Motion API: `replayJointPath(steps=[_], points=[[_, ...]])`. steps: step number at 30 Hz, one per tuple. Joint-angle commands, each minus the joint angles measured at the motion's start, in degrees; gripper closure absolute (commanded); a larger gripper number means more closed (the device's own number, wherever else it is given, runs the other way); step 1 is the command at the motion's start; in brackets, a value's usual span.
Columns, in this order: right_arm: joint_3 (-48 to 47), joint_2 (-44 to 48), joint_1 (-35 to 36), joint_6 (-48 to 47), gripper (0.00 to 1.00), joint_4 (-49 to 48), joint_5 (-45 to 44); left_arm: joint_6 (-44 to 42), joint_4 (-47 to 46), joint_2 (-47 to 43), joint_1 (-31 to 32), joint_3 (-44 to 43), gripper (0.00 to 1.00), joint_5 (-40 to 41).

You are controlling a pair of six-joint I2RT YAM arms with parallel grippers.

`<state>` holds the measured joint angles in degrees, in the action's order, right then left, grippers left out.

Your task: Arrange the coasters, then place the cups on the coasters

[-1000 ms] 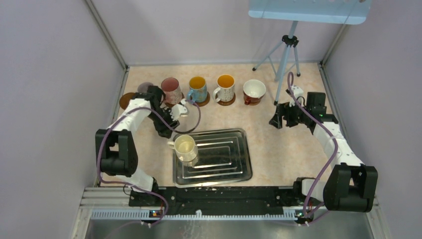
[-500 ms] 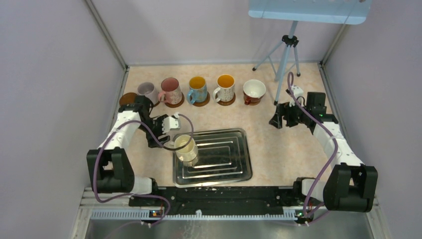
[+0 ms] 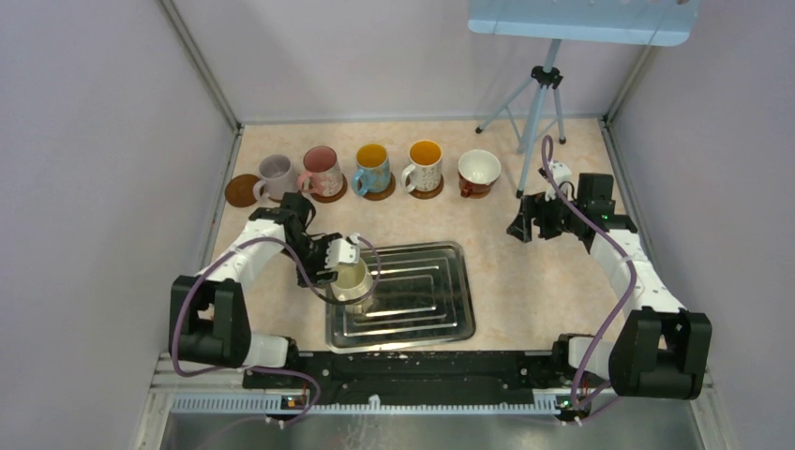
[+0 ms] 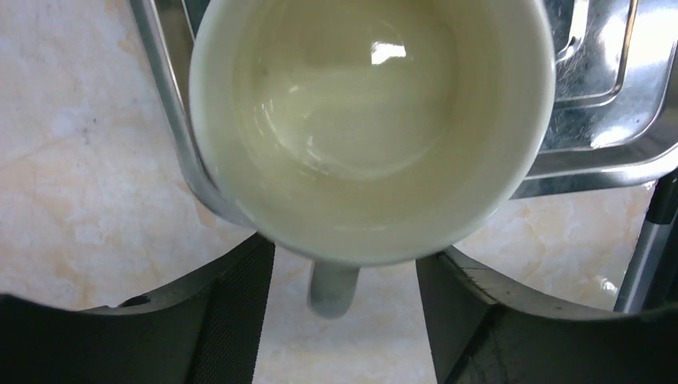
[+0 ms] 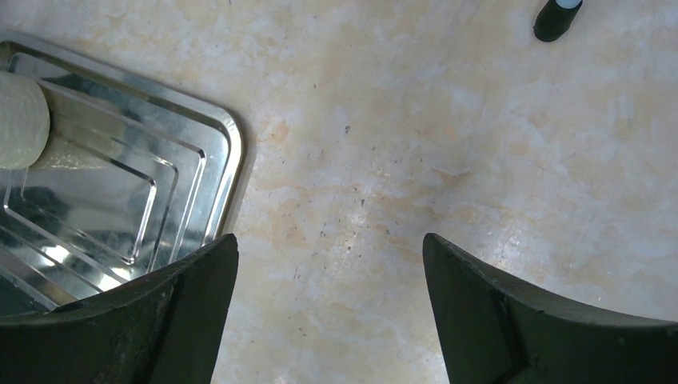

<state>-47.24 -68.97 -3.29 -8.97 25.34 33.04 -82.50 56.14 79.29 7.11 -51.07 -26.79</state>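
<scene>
Status: left gripper [image 3: 339, 255] is at the cream mug [image 3: 351, 279], jaws moderately apart and straddling the mug's handle [image 4: 332, 290]. In the left wrist view the handle hangs between the two fingers [image 4: 232, 312] with a gap on each side, so nothing is clamped. The mug's rim sits just ahead of the fingertips and the mug is empty. It stands upright in the steel tray [image 3: 422, 309], at the tray corner nearest this gripper, with the handle sticking out over the table [image 4: 72, 160] toward the tool.

Right gripper [image 3: 521, 228] is wide open and holds nothing. It hovers over bare tabletop, well apart from every cup. From its wrist camera the tray is off to the left of the fingers, with the cream mug at the far left edge of that view and a black tripod foot [image 5: 556, 18] ahead to the right.

Other five cups are in a row beyond the left gripper, along the back of the table:
- lilac mug [image 3: 275, 172] is right beside the lone dark coaster [image 3: 240, 190]; cannot tell whether it overlaps the edge.
- pink mug [image 3: 322, 170], blue-handled mug [image 3: 372, 167] and orange-lined mug [image 3: 425, 165] each sit on dark coasters [image 3: 382, 194].
- red-and-white mug [image 3: 479, 171] is nearest the right gripper; cannot tell what is under it.
</scene>
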Motion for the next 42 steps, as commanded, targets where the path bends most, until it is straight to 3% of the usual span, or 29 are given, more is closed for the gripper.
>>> replayJointPath(steps=[1, 10, 21, 29, 35, 42], points=[[0.4, 1.8, -0.5, -0.5, 0.16, -1.0, 0.8, 1.8, -3.3, -1.0, 1.9, 2.1, 0.33, -2.8], [0.4, 1.8, -0.5, -0.5, 0.16, -1.0, 0.7, 4.1, -6.4, -3.7, 2.2, 7.0, 0.61, -3.8], [0.4, 1.6, -0.5, -0.5, 0.16, -1.1, 0.9, 15.7, -7.0, -7.1, 0.9, 3.2, 1.00, -10.5], [0.2, 1.2, -0.5, -0.6, 0.16, -1.0, 1.2, 27.4, -6.4, -6.6, -2.7, -8.6, 1.00, -17.6], [0.4, 1.5, -0.5, -0.7, 0.16, -1.0, 1.2, 35.8, -8.0, -3.5, -11.0, -18.1, 1.00, -25.0], [0.4, 1.9, -0.5, -0.6, 0.16, -1.0, 1.4, 51.5, -24.3, -1.4, -23.9, -24.3, 1.00, -22.0]])
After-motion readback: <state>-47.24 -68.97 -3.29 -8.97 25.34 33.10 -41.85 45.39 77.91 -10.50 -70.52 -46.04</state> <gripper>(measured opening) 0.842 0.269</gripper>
